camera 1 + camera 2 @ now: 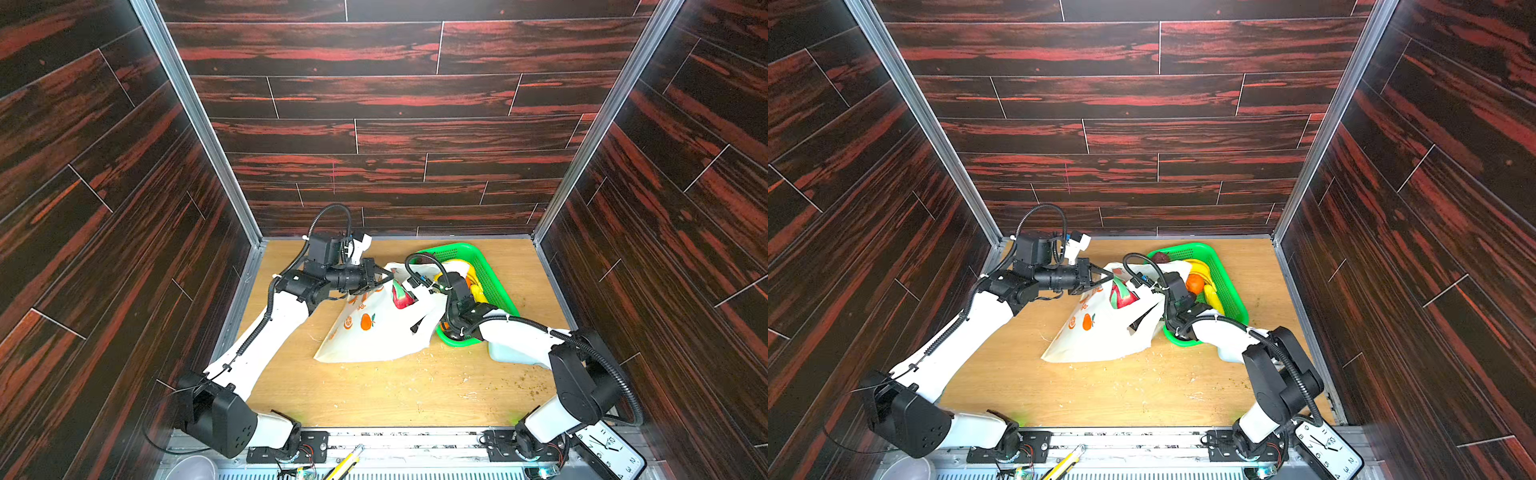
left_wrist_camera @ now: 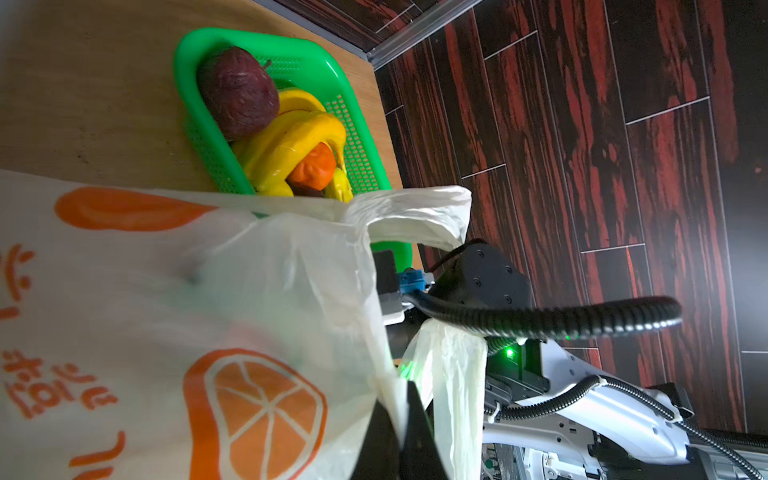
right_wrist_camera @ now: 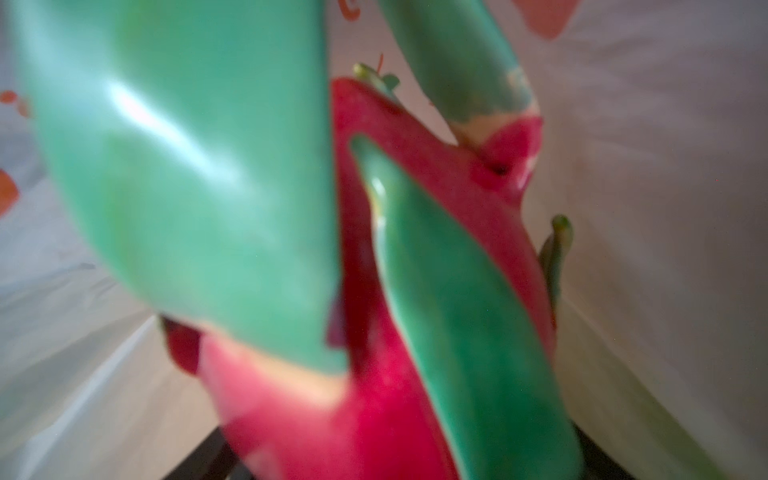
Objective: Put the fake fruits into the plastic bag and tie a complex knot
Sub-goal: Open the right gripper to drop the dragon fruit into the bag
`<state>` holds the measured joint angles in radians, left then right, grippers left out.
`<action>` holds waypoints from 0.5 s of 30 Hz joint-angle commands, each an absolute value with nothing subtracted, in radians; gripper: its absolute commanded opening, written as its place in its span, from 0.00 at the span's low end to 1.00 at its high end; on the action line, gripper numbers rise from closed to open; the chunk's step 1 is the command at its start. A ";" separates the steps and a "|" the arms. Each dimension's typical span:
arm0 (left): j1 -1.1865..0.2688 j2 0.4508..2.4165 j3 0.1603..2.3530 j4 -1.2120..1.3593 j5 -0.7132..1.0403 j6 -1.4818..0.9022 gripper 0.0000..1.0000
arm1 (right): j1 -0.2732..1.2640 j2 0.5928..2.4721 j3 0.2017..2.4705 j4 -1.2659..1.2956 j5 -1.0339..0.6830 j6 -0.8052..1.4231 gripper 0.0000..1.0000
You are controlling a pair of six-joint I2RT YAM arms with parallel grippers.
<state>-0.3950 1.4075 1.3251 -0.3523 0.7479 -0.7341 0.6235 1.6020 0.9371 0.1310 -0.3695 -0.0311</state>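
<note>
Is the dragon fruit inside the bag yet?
In: the dragon fruit sits within the open mouth of the plastic bag in both top views.

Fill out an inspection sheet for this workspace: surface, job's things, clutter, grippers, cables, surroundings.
Surface: wooden tabletop, scuffed, with crumbs scattered toward the front.
Job's things: plastic bag partly lifted mid-table; dragon fruit at its mouth; bananas, orange and dark purple fruit in the green basket.
Clutter: clock, yellow utility knife and pale cup at the front rail.
Grippers: left gripper shut on the bag's rim; right gripper holding the dragon fruit.
Cables: black corrugated conduit loops over each wrist; no snag seen.
Surroundings: wood-pattern walls on three sides, metal corner posts.
</note>
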 commanded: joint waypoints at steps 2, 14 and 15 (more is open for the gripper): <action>-0.397 1.406 1.311 -0.313 0.724 -0.742 0.00 | 0.630 1.605 0.939 0.156 -0.358 -0.008 0.74; -0.401 1.431 1.269 -0.228 0.747 -0.799 0.00 | 0.629 1.606 0.945 0.155 -0.359 -0.019 0.85; -0.405 1.432 1.260 -0.222 0.746 -0.802 0.00 | 0.630 1.609 0.945 0.159 -0.366 -0.016 0.92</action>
